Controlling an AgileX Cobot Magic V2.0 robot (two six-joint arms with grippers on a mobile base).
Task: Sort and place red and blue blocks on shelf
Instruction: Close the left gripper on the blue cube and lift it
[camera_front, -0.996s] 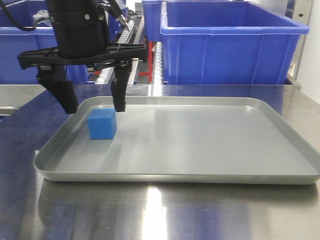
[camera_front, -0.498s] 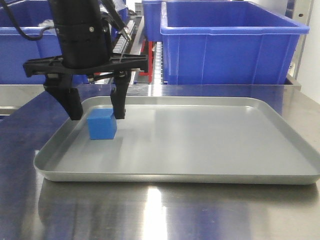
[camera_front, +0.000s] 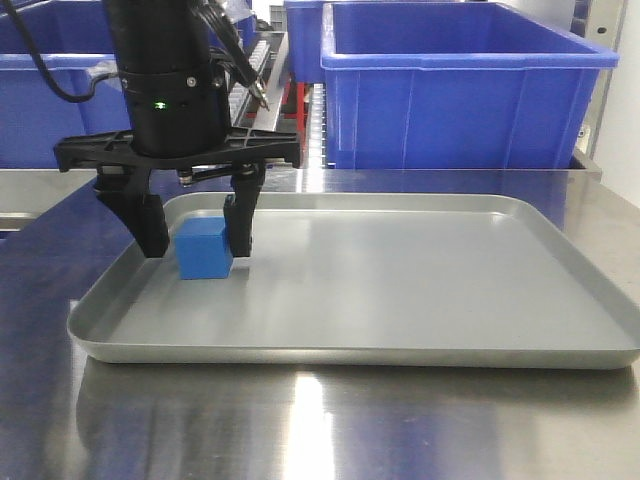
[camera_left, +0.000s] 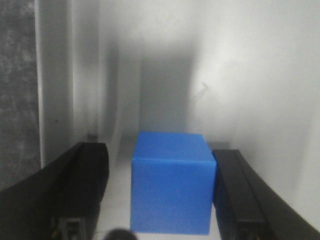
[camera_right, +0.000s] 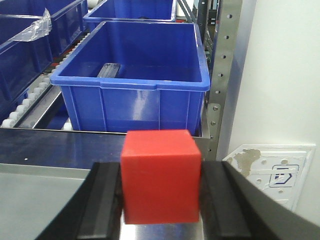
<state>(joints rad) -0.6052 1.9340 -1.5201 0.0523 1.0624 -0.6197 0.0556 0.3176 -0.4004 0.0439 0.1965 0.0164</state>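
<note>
Left jaws gape around blue block (camera_front: 205, 249); right jaws clamp red block (camera_right: 161, 175) facing bin (camera_right: 132, 102).

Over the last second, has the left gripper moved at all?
Yes. Against the grey tray, the left gripper has come down. Its fingertips, earlier near the top of the blue block, now sit low on either side of it, jaws open.

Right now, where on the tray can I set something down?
The tray's whole middle and right, from the blue block to the right rim, is bare; so is the table strip before the near rim. Crowded only at its left end, where the left gripper straddles the block.
</note>
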